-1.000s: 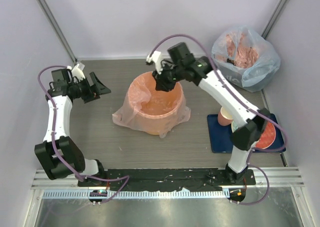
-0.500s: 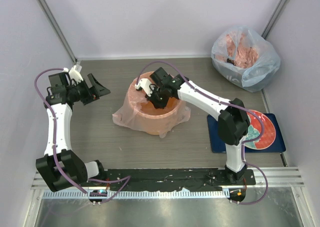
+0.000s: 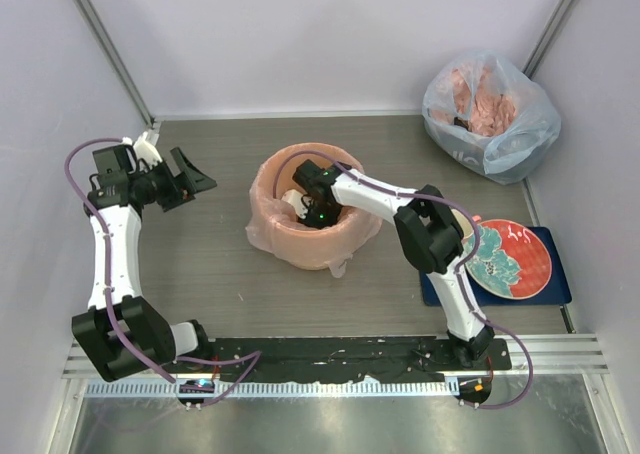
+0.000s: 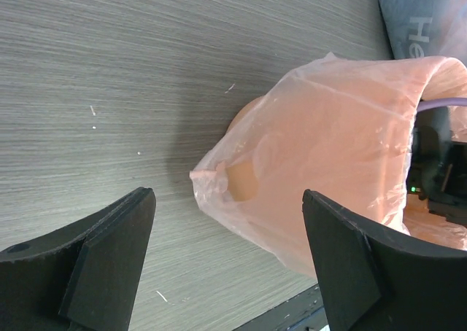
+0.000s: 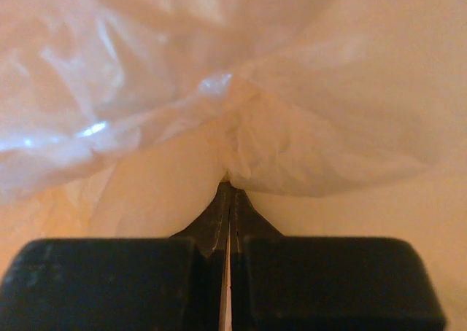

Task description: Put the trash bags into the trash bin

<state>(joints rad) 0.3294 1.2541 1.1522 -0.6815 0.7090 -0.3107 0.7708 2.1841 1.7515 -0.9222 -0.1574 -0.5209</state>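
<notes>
The trash bin (image 3: 322, 257), a round orange bucket, stands mid-table. The pale-pink trash bag (image 3: 268, 196) is draped over its rim and down its sides, with the middle pushed inside. My right gripper (image 3: 318, 214) reaches down into the bin. In the right wrist view it (image 5: 230, 184) is shut on a pinch of the bag's film (image 5: 248, 127). My left gripper (image 3: 196, 178) is open and empty, left of the bin and apart from it. In the left wrist view the bag (image 4: 343, 134) lies beyond its open fingers (image 4: 109, 243).
A bluish-clear sack (image 3: 490, 109) stuffed with pink plastic sits in the back right corner. A blue mat (image 3: 440, 284) with a patterned plate (image 3: 508, 257) lies right of the bin. Walls close the left, back and right sides.
My right gripper has gone from the bin's far rim down into the bin, taking the bag's middle with it. The bag's skirt has drawn in off the table. The left arm barely moved.
</notes>
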